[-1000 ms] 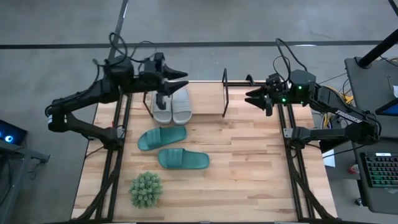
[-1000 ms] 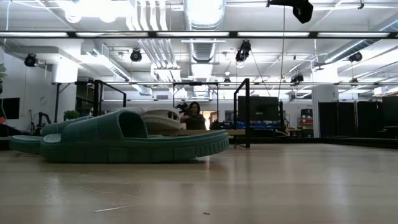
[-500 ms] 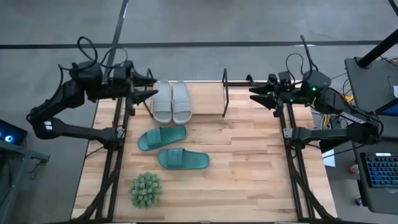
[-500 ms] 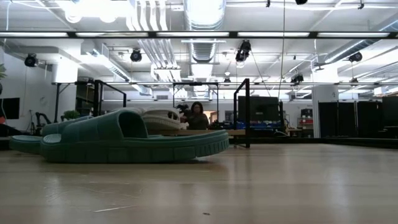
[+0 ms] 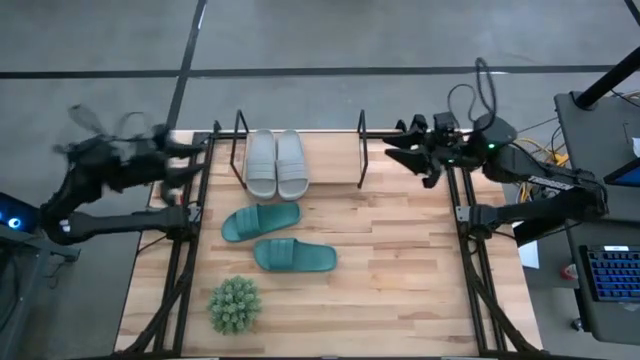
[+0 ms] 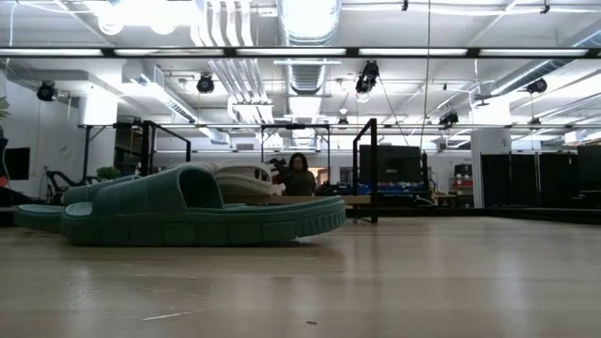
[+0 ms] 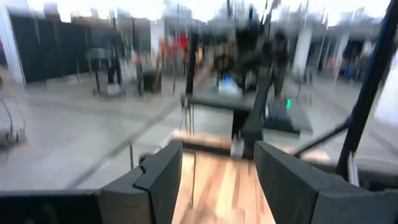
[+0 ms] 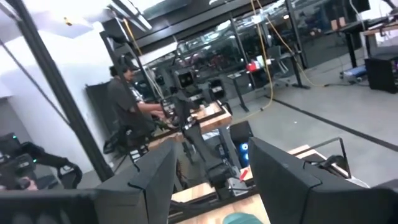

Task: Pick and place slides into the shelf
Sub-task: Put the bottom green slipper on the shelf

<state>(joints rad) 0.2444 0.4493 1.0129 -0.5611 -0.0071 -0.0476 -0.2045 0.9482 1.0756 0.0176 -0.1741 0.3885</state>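
On the worktop (image 5: 400, 260), far edge: shelf (image 5: 300, 135), black wire end loops standing upright.
Grey slides (image 5: 276, 163): I see the pair side by side between the shelf's end loops, touching each other, toes toward the front edge.
Teal slides: one (image 5: 260, 221) lies angled just in front of the grey pair; the other (image 5: 295, 256) lies nearer the front, close beside the first. Both outside the shelf.
Low view: teal slide (image 6: 202, 211) fills the left foreground, a grey one (image 6: 246, 178) visible behind it.
Plant (image 5: 234, 304): front left of the worktop, apart from the slides.
Left claw (image 5: 190, 160): off the worktop's left far corner, blurred; my wrist camera shows its fingers (image 7: 163, 177) spread apart, nothing between them.
Right claw (image 5: 392, 153): above the right far corner, just beyond the shelf's right loop; fingers (image 8: 155, 168) wide, holding nothing.
Room: a person (image 6: 299, 176) sits beyond the worktop in the low view.
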